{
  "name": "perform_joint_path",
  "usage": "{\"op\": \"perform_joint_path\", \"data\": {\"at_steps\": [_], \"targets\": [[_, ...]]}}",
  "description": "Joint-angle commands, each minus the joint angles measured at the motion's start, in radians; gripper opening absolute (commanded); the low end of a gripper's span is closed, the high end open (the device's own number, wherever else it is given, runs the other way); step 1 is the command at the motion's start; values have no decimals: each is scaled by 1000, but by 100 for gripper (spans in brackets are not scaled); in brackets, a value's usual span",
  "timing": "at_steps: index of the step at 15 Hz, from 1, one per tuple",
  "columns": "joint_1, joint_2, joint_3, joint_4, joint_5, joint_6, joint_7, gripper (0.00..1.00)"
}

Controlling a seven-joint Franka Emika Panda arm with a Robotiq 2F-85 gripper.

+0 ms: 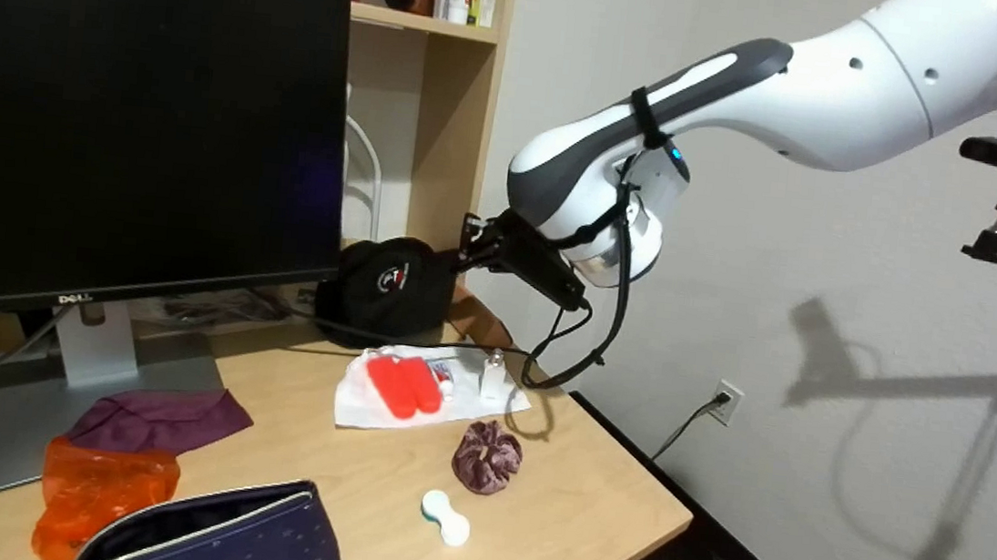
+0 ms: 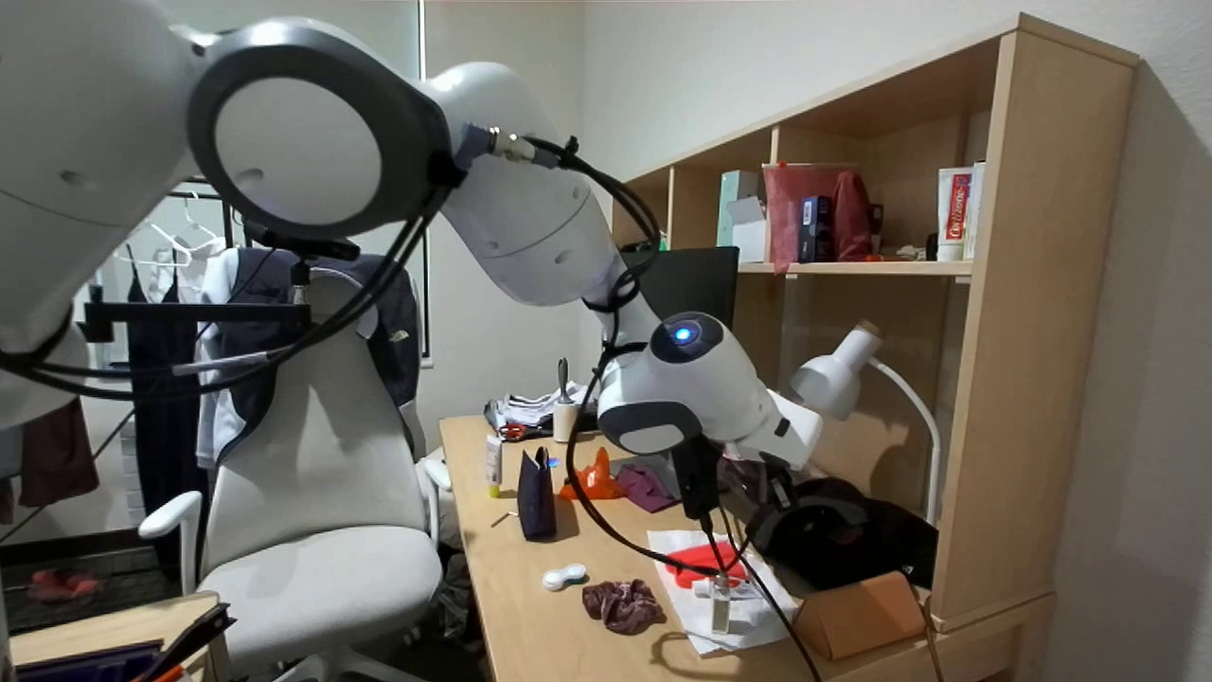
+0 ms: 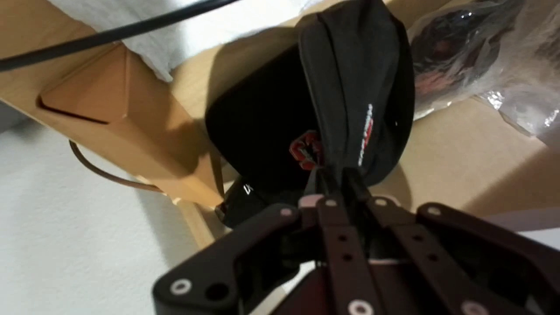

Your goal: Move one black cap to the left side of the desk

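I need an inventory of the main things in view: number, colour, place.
desk: one, tan, beneath monitor
monitor: one, black, on desk
shelf unit: one, tan, behind monitor
caps: at least two, black, beside monitor
pouch: one, navy, before monitor
bag: one, orange, beside pouch
cloth: one, purple, beside bag
scrunchie: one, mauve, on desk
lens case: one, white, beside scrunchie
sheet: one, white, near scrunchie
red object: count unclear, red, on sheet
chair: one, grey, beside desk
arm: one, white, above desk
gripper: one, black, at caps
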State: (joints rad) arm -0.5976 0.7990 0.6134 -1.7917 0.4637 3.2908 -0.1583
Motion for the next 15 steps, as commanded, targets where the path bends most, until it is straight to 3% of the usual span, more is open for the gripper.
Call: {"op": "perform_joint_path", "data": {"at_steps": [1, 3, 5, 6, 7, 9, 15], "targets": [[-171, -123, 169, -240, -23, 138, -43, 9], [-224, -153, 223, -305, -34, 178, -36, 9], [-266, -170, 257, -336, -41, 145, -32, 9], [-283, -174, 267, -342, -40, 107, -29, 29], [-269, -198, 213, -361, -179, 58, 132, 36], [-273, -187, 197, -349, -232, 5, 174, 47], [-231, -125, 112, -256, -259, -121, 195, 84]]}}
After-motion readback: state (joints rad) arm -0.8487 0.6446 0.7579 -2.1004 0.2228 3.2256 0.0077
